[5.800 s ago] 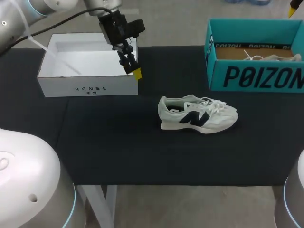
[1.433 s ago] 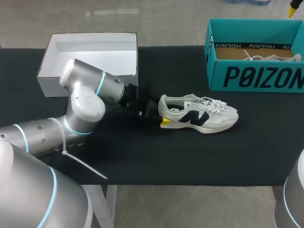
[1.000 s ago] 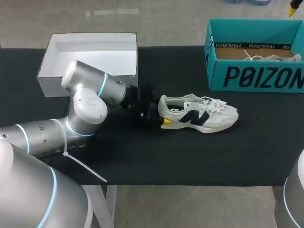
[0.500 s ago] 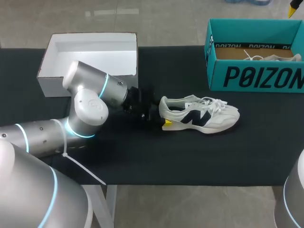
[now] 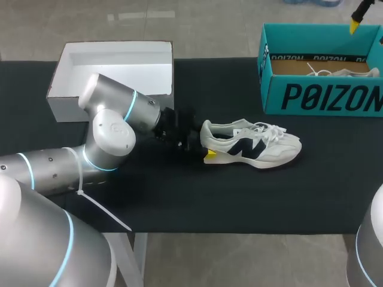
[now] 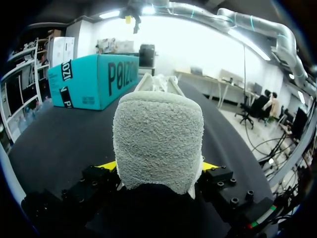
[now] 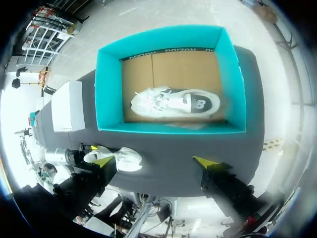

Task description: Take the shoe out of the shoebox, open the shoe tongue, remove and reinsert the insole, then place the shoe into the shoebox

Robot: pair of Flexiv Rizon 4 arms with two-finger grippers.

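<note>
Frankly, on the table (image 5: pixel 179 203), short of the teal shoebox (image 5: pixel 323 95), the shoe (image 5: pixel 251 145) could twist or slip free when lifted, since only its soft heel (image 6: pixel 158 134) is pinched. My left arm (image 5: pixel 111 128) lies low across the table, left gripper (image 6: pixel 158 165) clamped on that heel; right gripper (image 7: pixel 153 160) hangs wide open, empty.

Open white box (image 5: pixel 119 69) on black table (image 5: pixel 239 197)
</note>
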